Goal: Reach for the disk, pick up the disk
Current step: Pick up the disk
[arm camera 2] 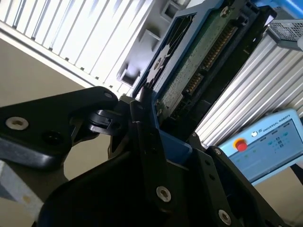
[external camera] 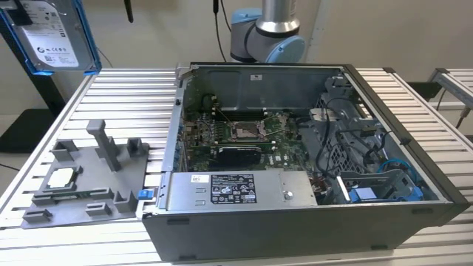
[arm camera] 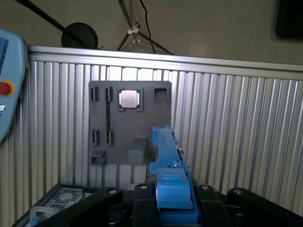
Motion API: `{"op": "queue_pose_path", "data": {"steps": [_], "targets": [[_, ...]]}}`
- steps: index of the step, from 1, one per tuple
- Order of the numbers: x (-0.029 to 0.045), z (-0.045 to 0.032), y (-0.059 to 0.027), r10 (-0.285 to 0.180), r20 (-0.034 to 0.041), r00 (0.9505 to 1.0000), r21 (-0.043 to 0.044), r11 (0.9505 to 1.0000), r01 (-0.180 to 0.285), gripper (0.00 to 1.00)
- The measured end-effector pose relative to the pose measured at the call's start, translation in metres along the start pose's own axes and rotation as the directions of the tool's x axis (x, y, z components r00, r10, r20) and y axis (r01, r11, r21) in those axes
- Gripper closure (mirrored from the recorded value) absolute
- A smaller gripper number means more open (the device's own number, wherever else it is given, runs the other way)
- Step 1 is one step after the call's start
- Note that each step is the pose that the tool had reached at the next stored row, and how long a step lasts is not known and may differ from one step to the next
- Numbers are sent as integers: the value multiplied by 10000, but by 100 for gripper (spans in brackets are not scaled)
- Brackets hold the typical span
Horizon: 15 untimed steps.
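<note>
**Disk in my grip, high over the table's left end**

My pincer (arm camera: 171,196) was clamped on the disk (arm camera: 168,161), one black finger on each side of its blue bracket. In the first wrist view I saw the bracket edge-on, running away from me between the fingers. In the second wrist view the disk's (arm camera 2: 189,71) green circuit-board face and its row of connector pins lay bare just past one fingertip (arm camera 2: 142,106).

In the exterior view the disk (external camera: 55,39) hung upright at the exterior view's far left, label side out. It was well above the slatted table (external camera: 126,94) and clear of the open computer case (external camera: 296,238).

My worry was the hold itself. As far as I could judge, I had only one end of a plastic frame, and most of the heavy metal body stood out beyond my fingers. A sharp swing or a sudden stop could flex the bracket and let the drive tilt or slide out. Below lay the grey fixture tray (external camera: 96,183), with the small silver chip (arm camera: 129,99) seated in it, and hard aluminium slats. A fall there could damage the exposed board or the pins, or knock the chip from its seat.
</note>
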<state>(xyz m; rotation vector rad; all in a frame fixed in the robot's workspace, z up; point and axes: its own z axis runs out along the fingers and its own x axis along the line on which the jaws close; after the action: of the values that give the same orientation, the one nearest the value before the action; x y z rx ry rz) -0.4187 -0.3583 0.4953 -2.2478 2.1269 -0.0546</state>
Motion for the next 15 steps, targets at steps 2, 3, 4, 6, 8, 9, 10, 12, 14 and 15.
{"op": "queue_pose_path", "data": {"steps": [2,3,4,6,8,9,10,12,14,15], "targets": [[1,2,-26,0,1,10000,1,10000,0,100],[2,2,-39,-1,0,10000,0,10000,1,100],[3,3,-53,-1,0,10000,0,10000,1,100],[4,5,-79,0,0,10000,0,10000,0,100],[5,6,-103,0,0,10000,0,10000,0,100],[5,7,-115,-1,0,10000,0,10000,1,100],[6,7,-127,0,0,10000,0,10000,0,100],[7,9,-151,0,0,10000,0,10000,0,100],[8,10,-175,0,0,10000,0,10000,0,100],[8,11,-188,0,0,10000,0,10000,0,100]]}}
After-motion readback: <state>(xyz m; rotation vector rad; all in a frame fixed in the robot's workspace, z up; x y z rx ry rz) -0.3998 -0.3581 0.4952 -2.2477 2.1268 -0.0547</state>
